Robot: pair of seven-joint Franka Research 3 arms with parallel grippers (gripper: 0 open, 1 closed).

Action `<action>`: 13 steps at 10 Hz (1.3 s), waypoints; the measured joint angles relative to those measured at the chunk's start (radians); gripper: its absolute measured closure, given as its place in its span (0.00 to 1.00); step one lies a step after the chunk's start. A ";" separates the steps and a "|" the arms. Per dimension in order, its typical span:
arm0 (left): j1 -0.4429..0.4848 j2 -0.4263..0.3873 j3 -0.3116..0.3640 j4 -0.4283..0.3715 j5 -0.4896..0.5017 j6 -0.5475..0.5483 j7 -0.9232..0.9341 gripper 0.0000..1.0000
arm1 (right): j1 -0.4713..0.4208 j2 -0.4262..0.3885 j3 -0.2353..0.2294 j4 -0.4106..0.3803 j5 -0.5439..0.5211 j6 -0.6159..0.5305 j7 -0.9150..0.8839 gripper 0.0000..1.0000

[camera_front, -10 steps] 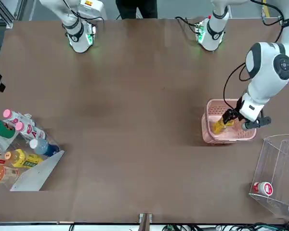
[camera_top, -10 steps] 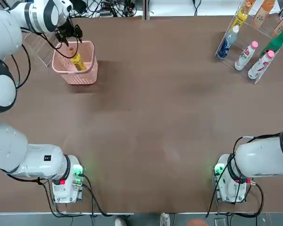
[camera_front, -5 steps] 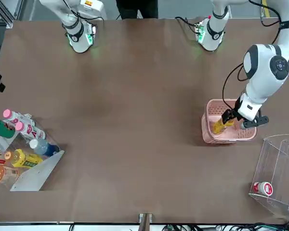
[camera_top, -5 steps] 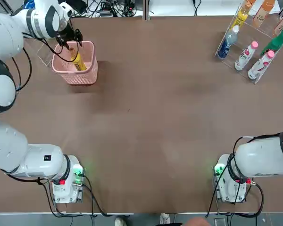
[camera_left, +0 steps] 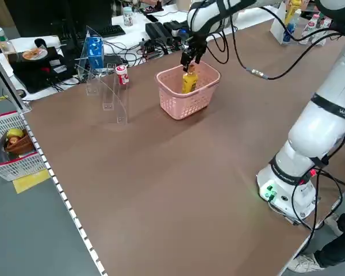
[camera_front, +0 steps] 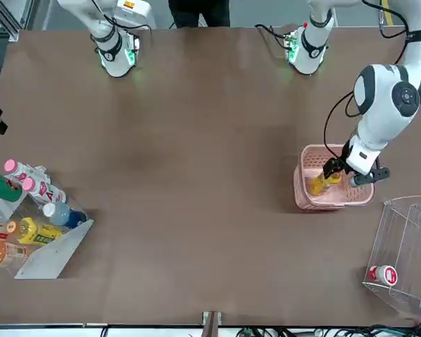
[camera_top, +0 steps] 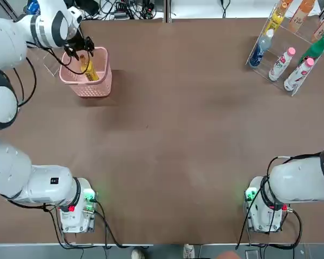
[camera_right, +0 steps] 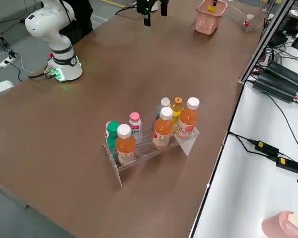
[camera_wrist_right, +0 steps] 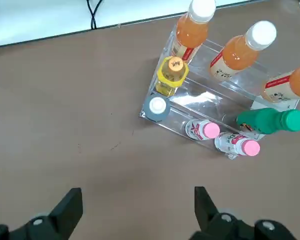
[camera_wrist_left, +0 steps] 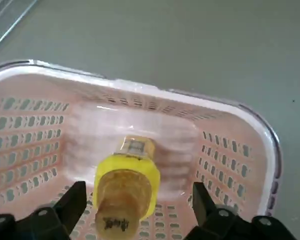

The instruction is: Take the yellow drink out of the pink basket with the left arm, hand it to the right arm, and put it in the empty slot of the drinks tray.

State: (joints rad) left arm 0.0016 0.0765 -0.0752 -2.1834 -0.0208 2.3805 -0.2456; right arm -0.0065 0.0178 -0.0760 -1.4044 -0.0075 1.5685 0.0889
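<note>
Here, taking the pink basket (camera_top: 86, 89) as the landmark, the top view has the left gripper (camera_top: 78, 49) over its far part, with the yellow drink (camera_top: 89, 69) inside. The drinks tray (camera_top: 283, 75) lies well apart, to the basket's right, holding blue, pink-capped, green, orange and yellow bottles.

The front view shows the left gripper (camera_front: 351, 172) above the basket, near the yellow drink. Beside the basket is a clear acrylic box (camera_front: 400, 260) with a small red-white can (camera_front: 384, 275) in it.

In the left side view, the yellow drink (camera_left: 190, 80) leans in the basket, its top just under the gripper.

From the right side, the right gripper (camera_right: 152, 11) hangs over the table, nearer the basket than the tray in that picture.

The left wrist view shows wide-open fingers — one on each side of the drink, nothing gripped.

The right wrist view also shows wide-open fingers — empty, with the tray beyond, well away from the basket.
</note>
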 joint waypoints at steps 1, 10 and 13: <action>0.000 -0.005 0.000 -0.015 0.000 0.014 0.000 0.06 | 0.000 0.000 0.000 0.000 0.000 0.000 0.000 0.01; 0.006 -0.046 0.006 -0.033 0.000 0.014 -0.001 0.16 | 0.000 0.000 -0.001 0.006 0.000 0.000 0.000 0.01; 0.006 -0.046 0.006 -0.039 0.000 0.014 -0.001 0.19 | -0.001 0.000 -0.001 0.006 0.000 0.000 0.000 0.01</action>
State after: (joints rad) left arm 0.0074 0.0309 -0.0692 -2.2221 -0.0208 2.3942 -0.2462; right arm -0.0071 0.0178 -0.0766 -1.3986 -0.0075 1.5690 0.0890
